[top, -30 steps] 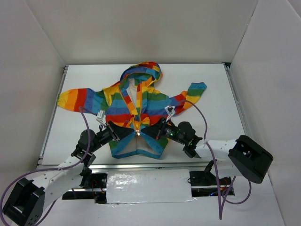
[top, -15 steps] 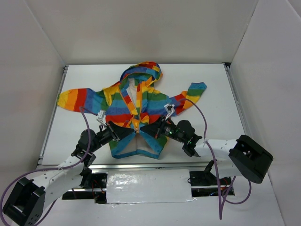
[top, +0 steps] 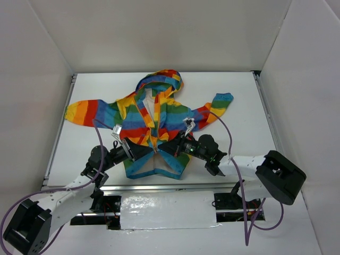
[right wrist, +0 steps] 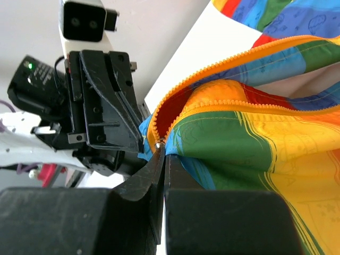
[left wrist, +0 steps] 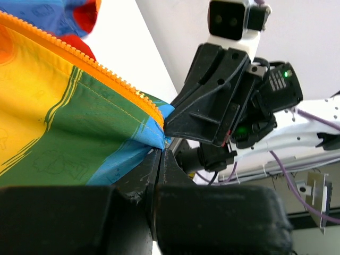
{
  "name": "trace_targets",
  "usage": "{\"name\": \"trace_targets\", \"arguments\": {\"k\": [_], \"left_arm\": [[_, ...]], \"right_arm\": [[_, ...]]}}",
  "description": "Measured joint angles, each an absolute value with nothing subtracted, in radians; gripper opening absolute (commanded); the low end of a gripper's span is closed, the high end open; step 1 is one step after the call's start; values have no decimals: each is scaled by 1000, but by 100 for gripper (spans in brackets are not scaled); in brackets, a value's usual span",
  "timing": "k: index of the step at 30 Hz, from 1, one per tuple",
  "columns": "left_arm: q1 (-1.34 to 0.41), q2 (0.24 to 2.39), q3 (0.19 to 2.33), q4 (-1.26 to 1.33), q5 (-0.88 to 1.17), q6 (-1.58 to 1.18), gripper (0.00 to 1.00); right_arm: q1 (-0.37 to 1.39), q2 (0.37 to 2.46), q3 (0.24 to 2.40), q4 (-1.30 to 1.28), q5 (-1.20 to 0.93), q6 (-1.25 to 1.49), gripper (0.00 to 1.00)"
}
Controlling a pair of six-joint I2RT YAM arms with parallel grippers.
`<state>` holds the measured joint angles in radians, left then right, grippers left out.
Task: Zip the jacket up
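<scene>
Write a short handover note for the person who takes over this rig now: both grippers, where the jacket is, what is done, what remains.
Left gripper: jaws shut on the jacket's blue hem, beside the end of one zipper row.
Right gripper: jaws shut on the other front edge, at the lower end of the zipper.
Jacket: flat on the table, hood away from the arms, sleeves spread; both grippers meet at its lower front middle.
Done: both front edges are gripped and held close together.
To do: the teeth rows are apart above the grip; the zipper is not yet closed.
</scene>
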<state>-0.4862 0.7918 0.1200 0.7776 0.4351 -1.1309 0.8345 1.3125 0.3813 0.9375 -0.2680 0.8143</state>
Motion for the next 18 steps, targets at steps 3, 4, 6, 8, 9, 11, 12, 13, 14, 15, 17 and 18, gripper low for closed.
{"name": "trace_targets", "arguments": {"k": [3,4,6,8,9,11,12,13,14,15,17,18], "left_arm": [[-486,807,130,775,470,-1106,0],[-486,810,134,770,478,-1099,0],[-486,810,138,764,489,-1092,0],[-486,808,138,756,496,-1079,0],[-486,807,138,753,496,-1076,0],[-486,801,138,740,496,-1075,0],[-486,797,138,734,496,-1074,0],[-486,794,138,729,496,-1074,0],[-486,792,138,723,495,-1074,0],[-486,789,138,717,495,-1074,0],[-486,788,138,709,495,-1074,0],[-486,788,138,707,495,-1075,0]], "right_arm": [[820,1315,381,937,-309,799,0],[814,1315,381,939,-325,793,0],[806,1315,381,942,-351,786,0],[797,1317,379,951,-371,786,0],[793,1319,376,960,-383,786,0],[784,1329,366,995,-407,792,0],[779,1336,361,1008,-420,796,0],[775,1342,355,1025,-430,801,0],[770,1350,348,1050,-439,809,0],[765,1356,341,1069,-448,817,0],[758,1366,331,1106,-466,834,0],[757,1369,329,1117,-471,841,0]]}}
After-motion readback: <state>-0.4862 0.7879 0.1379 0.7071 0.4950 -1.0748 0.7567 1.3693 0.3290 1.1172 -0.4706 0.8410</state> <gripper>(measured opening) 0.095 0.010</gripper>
